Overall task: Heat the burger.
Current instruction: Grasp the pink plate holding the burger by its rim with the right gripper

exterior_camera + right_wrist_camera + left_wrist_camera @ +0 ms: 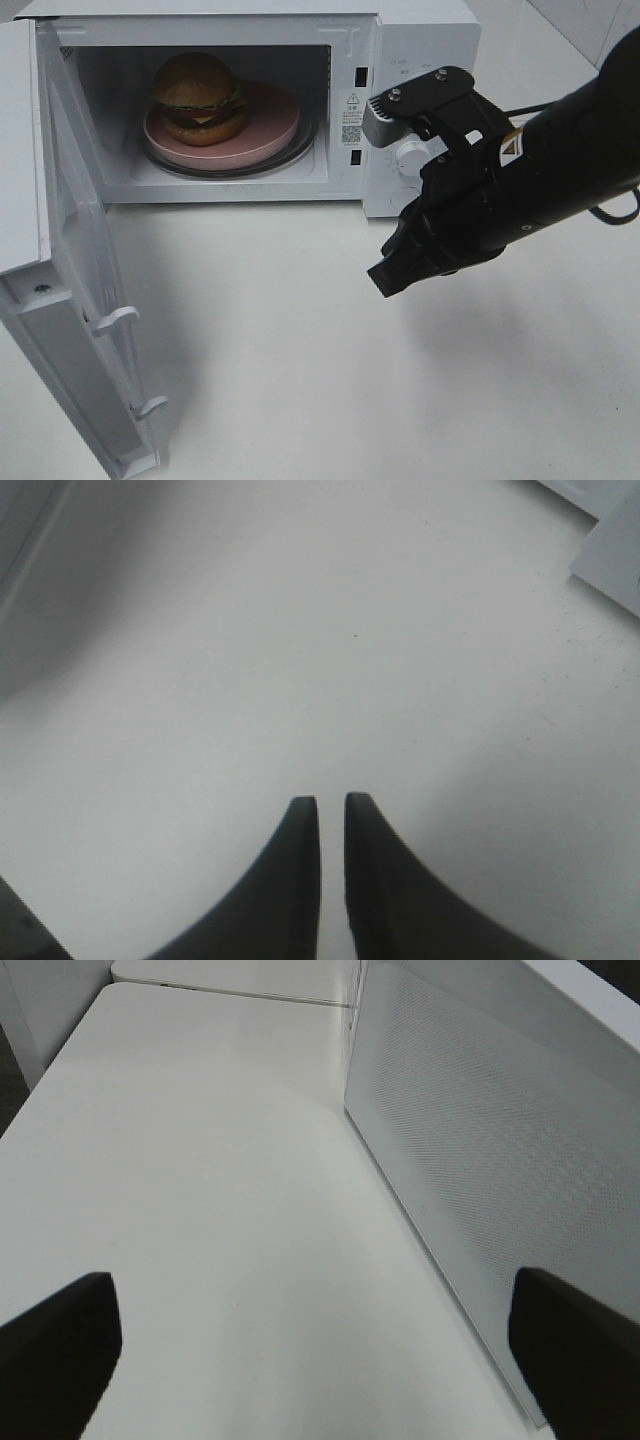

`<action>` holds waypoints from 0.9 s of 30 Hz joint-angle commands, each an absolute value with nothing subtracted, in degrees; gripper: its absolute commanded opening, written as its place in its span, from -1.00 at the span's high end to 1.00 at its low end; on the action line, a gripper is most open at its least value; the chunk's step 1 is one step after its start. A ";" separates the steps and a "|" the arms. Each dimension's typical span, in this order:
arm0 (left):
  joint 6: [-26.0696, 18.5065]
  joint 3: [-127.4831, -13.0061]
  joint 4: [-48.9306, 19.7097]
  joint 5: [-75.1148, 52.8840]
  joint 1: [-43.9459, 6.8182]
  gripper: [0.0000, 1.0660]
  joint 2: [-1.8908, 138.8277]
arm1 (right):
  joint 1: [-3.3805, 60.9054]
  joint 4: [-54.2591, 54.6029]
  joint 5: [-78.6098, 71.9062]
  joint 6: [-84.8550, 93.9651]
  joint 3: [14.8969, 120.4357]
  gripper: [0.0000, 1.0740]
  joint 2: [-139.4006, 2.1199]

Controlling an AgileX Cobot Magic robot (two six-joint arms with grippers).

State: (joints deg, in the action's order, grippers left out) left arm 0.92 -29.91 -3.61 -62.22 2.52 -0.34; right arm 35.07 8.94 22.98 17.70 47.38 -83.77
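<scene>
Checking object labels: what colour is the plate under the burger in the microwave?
The plate is pink, clearest in the exterior high view.

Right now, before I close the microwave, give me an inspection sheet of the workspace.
Surface: white table, no spills seen.
Job's things: burger on pink plate inside the microwave; door wide open.
Clutter: nothing seen.
Tools: left tool open, empty, beside the door's mesh panel; right tool nearly shut, empty, over the table in front of the knob.
Cables: dark cable behind the right arm.
Surroundings: nothing seen.
</scene>
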 commanded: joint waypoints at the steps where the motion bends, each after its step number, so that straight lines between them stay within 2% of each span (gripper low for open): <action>1: 1.26 -29.62 -3.61 -61.42 2.58 -0.83 -0.74 | 34.84 3.84 27.90 17.82 49.90 0.82 -83.42; 5: 1.26 -29.62 -3.61 -61.42 2.58 -0.83 -0.74 | 34.84 -0.92 34.26 21.49 53.46 0.80 -83.42; 10: 1.26 -29.62 -3.61 -61.42 2.58 -0.83 -0.74 | 34.84 -1.20 41.02 30.14 56.26 0.80 -83.42; 22: 1.26 -29.62 -3.61 -61.42 2.58 -0.83 -0.74 | 34.84 -1.43 42.63 53.29 57.41 0.76 -83.42; 25: 1.26 -29.62 -3.61 -61.42 2.58 -0.83 -0.74 | 34.84 -1.72 42.23 55.18 57.41 0.66 -83.42; 26: 1.26 -29.62 -3.61 -61.42 2.58 -0.83 -0.74 | 34.84 -2.23 42.23 55.29 57.41 0.57 -83.42; 27: 1.26 -29.62 -3.61 -61.42 2.58 -0.83 -0.74 | 34.89 -4.07 42.23 55.29 57.41 0.39 -83.42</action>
